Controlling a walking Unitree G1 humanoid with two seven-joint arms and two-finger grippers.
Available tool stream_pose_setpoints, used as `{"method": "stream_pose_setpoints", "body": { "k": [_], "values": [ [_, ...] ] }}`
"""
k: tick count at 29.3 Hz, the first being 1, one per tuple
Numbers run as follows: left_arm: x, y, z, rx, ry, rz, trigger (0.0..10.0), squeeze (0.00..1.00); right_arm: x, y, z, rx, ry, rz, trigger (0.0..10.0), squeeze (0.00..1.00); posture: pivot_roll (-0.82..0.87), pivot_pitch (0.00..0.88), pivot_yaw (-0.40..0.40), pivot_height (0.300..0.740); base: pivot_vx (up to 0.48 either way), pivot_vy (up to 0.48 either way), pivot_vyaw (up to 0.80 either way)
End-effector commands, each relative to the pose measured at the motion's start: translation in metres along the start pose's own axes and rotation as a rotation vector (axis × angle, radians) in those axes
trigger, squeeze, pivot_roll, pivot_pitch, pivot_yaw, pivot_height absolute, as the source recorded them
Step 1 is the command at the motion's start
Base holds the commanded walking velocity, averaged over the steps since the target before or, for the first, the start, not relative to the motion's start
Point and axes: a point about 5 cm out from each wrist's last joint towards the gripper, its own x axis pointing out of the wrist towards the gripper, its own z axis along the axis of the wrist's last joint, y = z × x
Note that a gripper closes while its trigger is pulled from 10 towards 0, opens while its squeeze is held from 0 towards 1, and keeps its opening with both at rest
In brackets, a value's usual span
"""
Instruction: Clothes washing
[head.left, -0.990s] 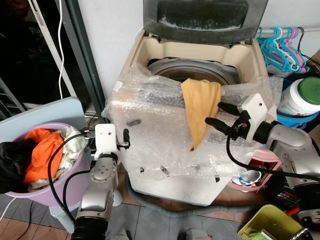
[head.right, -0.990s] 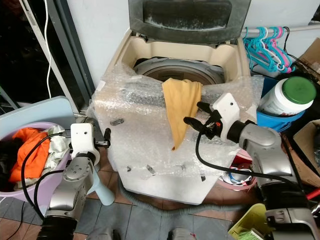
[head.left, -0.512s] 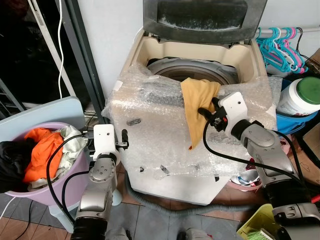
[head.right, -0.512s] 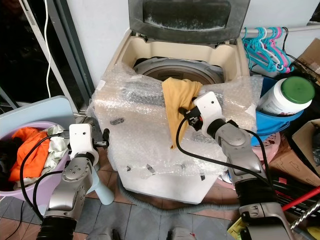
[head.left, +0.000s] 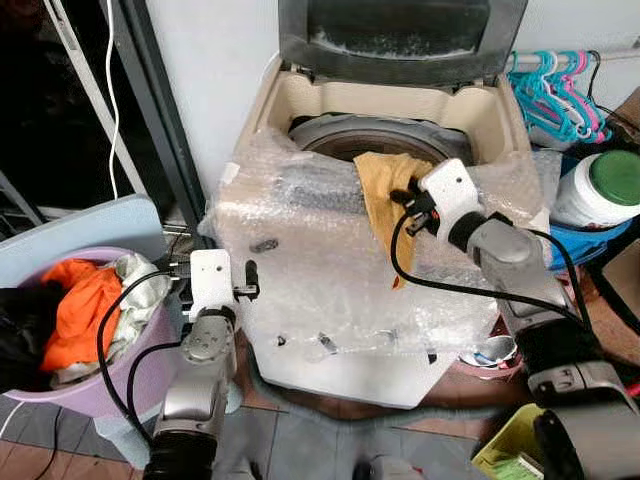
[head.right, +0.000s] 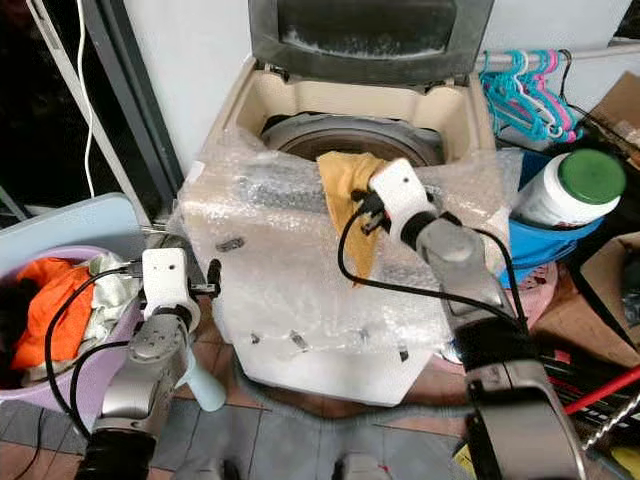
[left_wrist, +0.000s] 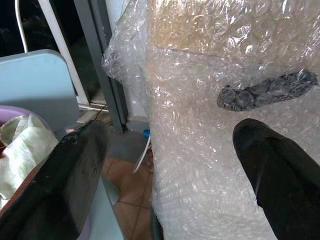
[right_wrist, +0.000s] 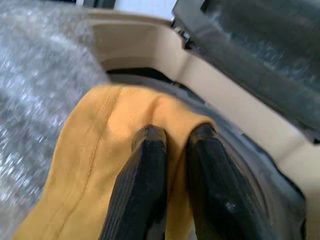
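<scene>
Reaching over the front edge of the washing machine (head.left: 300, 110), the right gripper (right_wrist: 172, 137) rests on the mustard-yellow cloth (head.left: 378, 190) with its two black fingers (right_wrist: 145, 190) drawn almost together, only a narrow slit between them. The wrist view shows both fingertips pressed against the fabric; whether any of it is pinched between them cannot be made out. The cloth is draped over the machine's front rim, its upper part at the mouth of the drum (head.left: 340, 135) and its lower end hanging down the front over the bubble wrap (head.left: 300, 270) that covers the machine's top edge and front panel. The lid (head.left: 400, 30) stands raised at the back.

The left gripper (left_wrist: 170, 145) is held low beside the machine's front left corner, its fingers spread wide apart with nothing between them, facing the wrapped panel. Just to its left stands a lilac laundry basket (head.left: 110, 385) holding an orange garment (head.left: 80, 315) and pale clothes. At the machine's right edge are coloured hangers (head.left: 555, 85) and a white jar with a green lid (head.left: 605, 190).
</scene>
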Motion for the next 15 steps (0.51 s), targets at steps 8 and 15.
{"method": "stream_pose_setpoints", "body": {
  "k": [8,15],
  "values": [
    [0.003,-0.001,0.004,-0.007,-0.02,0.028,10.0,0.0,0.01,-0.086,0.111,-0.06,-0.314,-0.412,10.0,0.0,-0.06,0.0,-0.032,0.74,0.0,0.0,0.0],
    [0.003,0.0,0.004,-0.016,-0.026,0.04,10.0,0.0,0.014,-0.068,0.092,-0.088,-0.337,-0.303,10.0,1.0,-0.06,0.0,-0.034,0.74,0.0,0.0,0.0]
  ]
}}
